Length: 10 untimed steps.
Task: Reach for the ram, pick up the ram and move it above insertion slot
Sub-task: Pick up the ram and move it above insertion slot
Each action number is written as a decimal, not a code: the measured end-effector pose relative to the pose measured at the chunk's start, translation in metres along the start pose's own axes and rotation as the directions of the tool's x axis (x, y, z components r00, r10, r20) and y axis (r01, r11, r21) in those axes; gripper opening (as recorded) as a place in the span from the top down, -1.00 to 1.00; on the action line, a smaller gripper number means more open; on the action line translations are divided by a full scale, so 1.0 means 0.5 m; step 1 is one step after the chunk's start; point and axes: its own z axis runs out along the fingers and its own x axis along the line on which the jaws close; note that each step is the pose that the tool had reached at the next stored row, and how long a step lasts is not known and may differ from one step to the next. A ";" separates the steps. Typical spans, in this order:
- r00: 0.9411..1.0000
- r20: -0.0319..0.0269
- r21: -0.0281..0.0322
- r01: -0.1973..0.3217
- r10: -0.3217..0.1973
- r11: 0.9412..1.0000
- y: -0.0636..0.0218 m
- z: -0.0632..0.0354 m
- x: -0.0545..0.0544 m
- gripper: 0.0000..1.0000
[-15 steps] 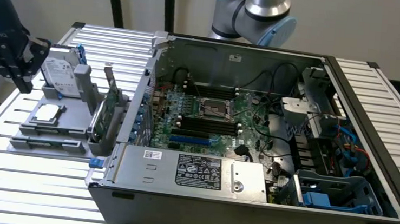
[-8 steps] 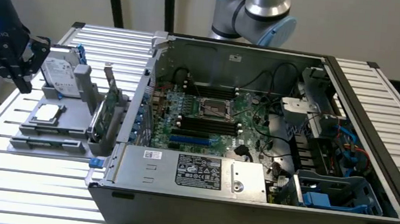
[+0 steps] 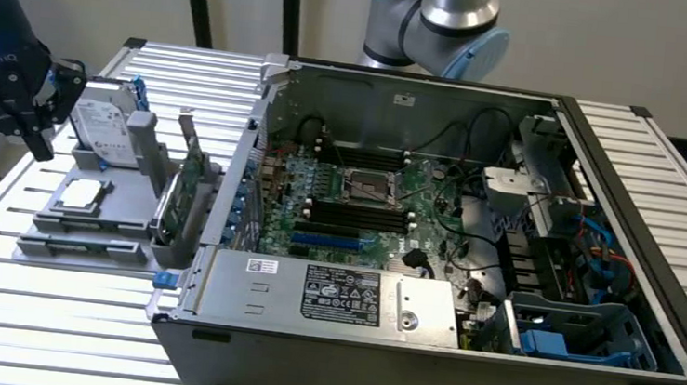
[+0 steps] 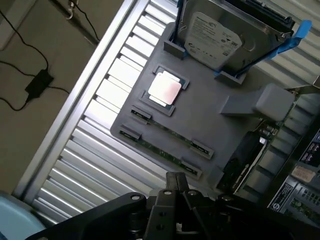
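The ram (image 4: 161, 151) is a thin green stick standing on edge between small clips at the near edge of the grey parts holder (image 4: 210, 125). My gripper (image 4: 176, 182) hangs above that edge of the holder, apart from the ram, its black fingertips together with nothing between them. In the exterior view the gripper (image 3: 31, 133) hovers at the exterior view's left, over the holder (image 3: 99, 213) and beside the hard drive. The motherboard's long black memory slots (image 3: 355, 214) lie inside the open computer case (image 3: 430, 349), far from the gripper.
On the holder stand a silver hard drive (image 4: 215, 37) in blue rails, a square processor chip (image 4: 165, 89) and a taller green expansion card (image 3: 188, 184). A ribbed metal table (image 3: 46, 316) carries everything. Cables and a power brick (image 4: 37, 82) lie on the floor beyond the table edge.
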 end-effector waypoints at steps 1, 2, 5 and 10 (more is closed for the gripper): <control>1.000 -0.001 0.000 0.018 -0.018 1.000 0.000 0.000 0.000 0.79; 0.999 -0.001 0.000 0.036 -0.036 0.999 0.000 0.000 0.000 0.79; 0.996 -0.003 0.000 0.090 -0.090 0.996 0.000 0.000 0.000 0.79; 0.983 -0.007 -0.001 0.181 -0.181 0.983 0.000 0.000 0.000 0.79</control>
